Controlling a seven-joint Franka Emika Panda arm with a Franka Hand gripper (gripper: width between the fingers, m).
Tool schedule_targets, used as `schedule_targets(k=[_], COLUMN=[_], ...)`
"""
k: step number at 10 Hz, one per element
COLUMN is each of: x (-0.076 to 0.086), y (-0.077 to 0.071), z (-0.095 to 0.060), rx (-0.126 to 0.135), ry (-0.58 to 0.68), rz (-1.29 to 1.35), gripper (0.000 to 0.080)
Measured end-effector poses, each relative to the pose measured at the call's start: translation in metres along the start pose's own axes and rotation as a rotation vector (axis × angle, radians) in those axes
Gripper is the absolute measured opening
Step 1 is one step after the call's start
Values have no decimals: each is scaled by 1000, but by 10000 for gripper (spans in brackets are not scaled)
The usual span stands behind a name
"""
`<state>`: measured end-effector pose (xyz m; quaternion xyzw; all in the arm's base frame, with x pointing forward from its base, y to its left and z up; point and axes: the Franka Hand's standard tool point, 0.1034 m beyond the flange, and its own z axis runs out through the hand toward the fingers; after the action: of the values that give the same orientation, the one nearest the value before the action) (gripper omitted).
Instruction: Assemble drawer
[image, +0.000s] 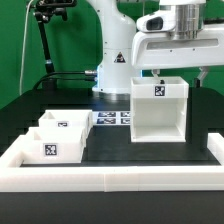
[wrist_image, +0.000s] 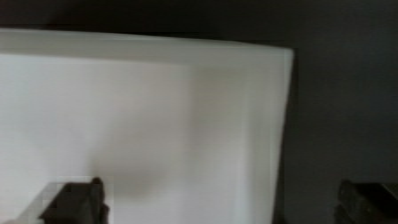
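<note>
A white open-fronted drawer box (image: 158, 110) with a marker tag on its upper front stands upright at the exterior view's right. My gripper (image: 184, 72) sits astride the top of its right wall, jaws spread wide and empty. In the wrist view the box (wrist_image: 160, 120) fills most of the frame as a pale wall and edge. The gripper (wrist_image: 222, 205) shows only as two dark fingertips (wrist_image: 75, 202) far apart, one over the white box and one over the dark table. Two small white drawers (image: 68, 125) (image: 50, 146) lie at the exterior view's left, each with a tag.
The marker board (image: 112, 118) lies flat behind the parts, in front of the robot base (image: 115, 70). A low white wall (image: 110, 180) borders the black table along the front and sides. A dark stand (image: 45, 40) rises at the back left.
</note>
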<state>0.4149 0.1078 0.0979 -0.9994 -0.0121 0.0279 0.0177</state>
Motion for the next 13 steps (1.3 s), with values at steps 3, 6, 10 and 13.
schedule_targets(k=[3, 6, 10, 13], x=[0, 0, 0, 2], y=[0, 0, 0, 1], z=[0, 0, 0, 0], rx=[0, 0, 0, 0], ry=[0, 0, 0, -1], rz=[0, 0, 0, -7], gripper=[323, 42, 36, 36])
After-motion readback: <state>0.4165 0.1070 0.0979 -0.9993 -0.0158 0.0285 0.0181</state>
